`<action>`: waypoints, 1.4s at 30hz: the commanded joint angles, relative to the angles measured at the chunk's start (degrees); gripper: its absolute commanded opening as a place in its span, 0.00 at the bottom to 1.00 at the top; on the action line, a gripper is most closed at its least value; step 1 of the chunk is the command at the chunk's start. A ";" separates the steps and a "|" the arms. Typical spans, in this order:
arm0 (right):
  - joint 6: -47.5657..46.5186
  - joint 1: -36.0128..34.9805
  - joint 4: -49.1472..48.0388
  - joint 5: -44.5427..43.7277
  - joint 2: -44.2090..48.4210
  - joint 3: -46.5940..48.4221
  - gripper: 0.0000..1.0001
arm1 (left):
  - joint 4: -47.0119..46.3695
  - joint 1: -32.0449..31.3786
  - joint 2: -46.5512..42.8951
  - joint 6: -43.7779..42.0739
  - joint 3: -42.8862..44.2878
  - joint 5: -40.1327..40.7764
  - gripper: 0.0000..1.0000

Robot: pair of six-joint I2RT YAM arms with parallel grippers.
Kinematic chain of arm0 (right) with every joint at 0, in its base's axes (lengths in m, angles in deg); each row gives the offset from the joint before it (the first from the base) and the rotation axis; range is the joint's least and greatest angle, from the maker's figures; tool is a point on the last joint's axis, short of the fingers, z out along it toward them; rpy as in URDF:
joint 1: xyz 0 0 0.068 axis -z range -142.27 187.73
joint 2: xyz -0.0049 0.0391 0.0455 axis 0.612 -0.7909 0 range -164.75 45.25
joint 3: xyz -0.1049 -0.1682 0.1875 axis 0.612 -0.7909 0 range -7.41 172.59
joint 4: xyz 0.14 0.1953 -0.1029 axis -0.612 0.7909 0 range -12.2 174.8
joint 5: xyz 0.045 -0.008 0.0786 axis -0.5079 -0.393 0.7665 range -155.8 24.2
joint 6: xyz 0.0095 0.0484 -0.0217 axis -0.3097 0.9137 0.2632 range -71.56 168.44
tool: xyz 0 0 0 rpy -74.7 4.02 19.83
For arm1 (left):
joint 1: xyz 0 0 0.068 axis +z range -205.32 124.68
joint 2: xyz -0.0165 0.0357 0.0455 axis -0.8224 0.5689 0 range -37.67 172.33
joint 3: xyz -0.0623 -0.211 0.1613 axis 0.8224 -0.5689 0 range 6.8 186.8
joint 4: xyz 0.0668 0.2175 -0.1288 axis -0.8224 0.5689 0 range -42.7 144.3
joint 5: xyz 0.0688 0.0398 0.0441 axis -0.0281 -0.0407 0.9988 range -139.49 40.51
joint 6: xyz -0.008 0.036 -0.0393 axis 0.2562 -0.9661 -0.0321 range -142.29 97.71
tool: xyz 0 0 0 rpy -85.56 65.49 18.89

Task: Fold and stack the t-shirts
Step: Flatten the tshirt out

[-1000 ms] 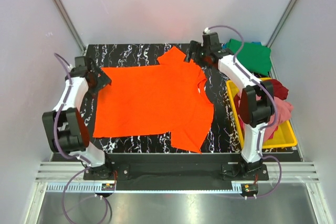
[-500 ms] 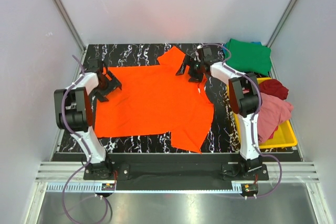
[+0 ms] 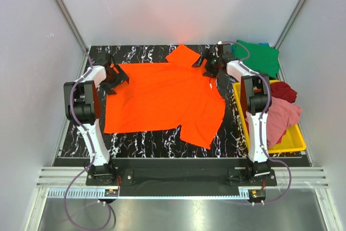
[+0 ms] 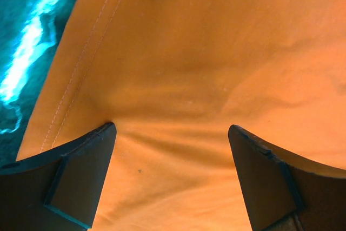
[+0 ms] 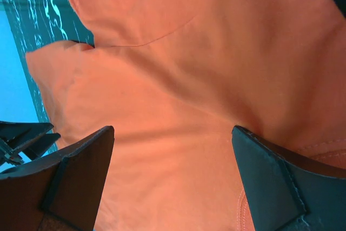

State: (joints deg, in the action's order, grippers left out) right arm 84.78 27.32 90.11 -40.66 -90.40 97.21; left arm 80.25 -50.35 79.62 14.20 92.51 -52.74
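Left gripper (image 3: 114,77): jaws spread wide with nothing clamped, poised over the far hem corner of the orange t-shirt (image 3: 162,98). From the left wrist view I see both fingers (image 4: 81,171) above creased cloth just inside the stitched hem, though I cannot tell whether the tips press on it. Right gripper (image 3: 208,63): likewise wide open and empty-handed, set over the far shoulder beside the far sleeve (image 3: 181,55); the right wrist view shows the sleeve seam running between its fingers (image 5: 81,171). Orange t-shirt: spread face-flat across the black marbled table (image 3: 140,142), hem to my left, collar to my right, both sleeves out, no fold in it that I can make out. Green t-shirt (image 3: 258,58): lying at the far right corner, a sliver of blue t-shirt (image 3: 263,44) showing behind it; I take this for the start of the stack, but cannot confirm how neatly either is folded. Dark red t-shirt (image 3: 284,91) and pink t-shirt (image 3: 284,117): heaped loose in the yellow tray (image 3: 289,145), not folded. Progress, by my reckoning: early, with one shirt laid out ready and two waiting. Arm pose: each arm stretched forward along its own table edge, wrist turned inward toward the shirt's far edge.
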 commanded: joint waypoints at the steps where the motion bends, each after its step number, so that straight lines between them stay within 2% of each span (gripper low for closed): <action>1: -0.57 1.18 1.22 -1.07 -4.08 4.09 0.97 | 0.01 -0.40 1.18 -0.89 4.11 -2.02 0.92; 5: 0.13 1.36 2.36 0.25 -3.92 7.00 0.97 | 2.37 -0.67 -0.92 -1.86 6.92 -2.03 0.91; 8: 0.66 1.27 2.36 3.32 -2.43 8.49 0.97 | 2.73 -0.58 -11.09 -1.86 0.72 1.81 0.92; 9: 0.58 1.19 2.36 4.98 -1.81 8.85 0.98 | 2.73 -0.58 -17.91 -1.77 -1.32 2.97 0.93; 10: 0.58 1.19 2.36 5.87 -0.67 9.63 0.98 | 2.65 -0.40 -20.94 -1.69 -3.51 4.98 0.95; 12: 0.66 1.27 2.62 8.41 0.56 10.77 1.00 | 2.65 -0.40 -30.40 -1.07 -10.37 8.33 0.95; 15: 1.02 1.27 3.50 10.53 3.90 11.75 1.00 | 3.26 -0.31 -39.92 3.13 -20.99 12.46 0.93; 16: 0.93 1.19 3.85 10.71 6.17 11.75 1.00 | 2.83 -0.40 -48.39 7.06 -24.50 14.04 0.93; 17: 1.02 1.19 4.38 10.71 7.67 11.31 1.00 | 1.78 -0.32 -52.83 8.76 -32.11 15.71 0.93; 18: 1.02 1.01 4.30 10.28 9.34 10.53 1.00 | -0.49 -0.31 -57.92 10.25 -35.93 16.16 0.93; 19: 1.10 1.10 4.38 9.84 13.10 7.91 1.00 | -1.47 -0.31 -65.89 12.36 -39.45 16.51 0.93; 20: 1.19 1.01 4.47 9.23 15.40 5.88 1.00 | -2.09 -0.49 -69.79 13.07 -45.05 16.95 0.93; 22: 0.93 0.66 4.47 4.33 23.10 -4.45 1.00 | -0.97 -0.31 -76.56 14.04 -50.44 17.31 0.93; 23: 0.75 0.66 4.56 4.30 25.94 -4.51 1.00 | -0.96 -0.31 -77.73 14.57 -51.69 17.31 0.93; 24: 0.58 0.57 4.65 0.47 28.84 -10.69 1.00 | 1.04 -0.23 -78.44 15.18 -52.74 17.05 0.94; 28: 0.49 0.05 8.85 -11.94 45.34 -25.14 1.00 | 1.77 -0.14 -79.15 17.99 -58.02 13.63 0.93; 33: 1.01 -1.01 17.12 -21.96 57.41 -39.63 1.00 | -0.86 -0.23 -76.61 17.30 -62.68 12.48 0.92; 37: 1.19 -2.24 20.99 -24.88 65.06 -47.82 1.00 | -2.63 -0.31 -76.43 17.04 -65.40 10.98 0.88; 42: 3.21 -2.33 21.79 -25.33 68.94 -56.35 1.00 | -2.89 -0.23 -76.78 16.16 -66.46 13.53 0.87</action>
State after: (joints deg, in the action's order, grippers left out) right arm 86.31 25.35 110.68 -62.93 -24.77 43.50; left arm 81.24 -50.72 3.30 30.70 26.50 -40.43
